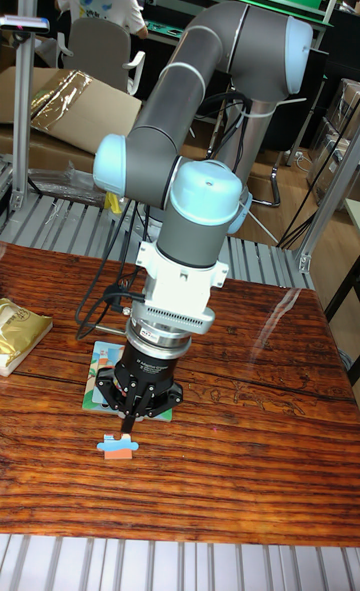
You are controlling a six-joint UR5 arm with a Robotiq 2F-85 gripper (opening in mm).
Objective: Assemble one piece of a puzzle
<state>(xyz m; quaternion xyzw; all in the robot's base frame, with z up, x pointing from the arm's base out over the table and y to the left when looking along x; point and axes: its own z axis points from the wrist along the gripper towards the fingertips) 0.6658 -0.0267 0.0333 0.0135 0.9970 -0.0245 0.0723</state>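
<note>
1. The gripper points straight down, close above the table. Its dark fingers end just above the loose piece; the body hides most of them, so I cannot tell whether the jaws are open or closed, and nothing shows clamped between them.

2. The puzzle piece lies flat on the wood just in front of the fingertips, toward the near edge of the table and slightly to the left in the picture. It is blue on top with an orange part showing along its front. Whether the fingertips touch its back edge I cannot tell.

3. Its long axis runs roughly along the table's near edge, left to right in the view. My judgement: jaws closing across the short side would want the fingers set front and back of it.

4. The puzzle board lies behind the piece, farther from the near edge, mostly covered by the gripper; only its left part and a strip at the right show. Piece and board are near each other but apart.

5. The move turns on this: the piece sits just forward of the jaws, the board directly under and behind them, so I judge a short shift toward the near edge comes first.

6. A gold packet rests at the table's left edge, well apart.
</note>
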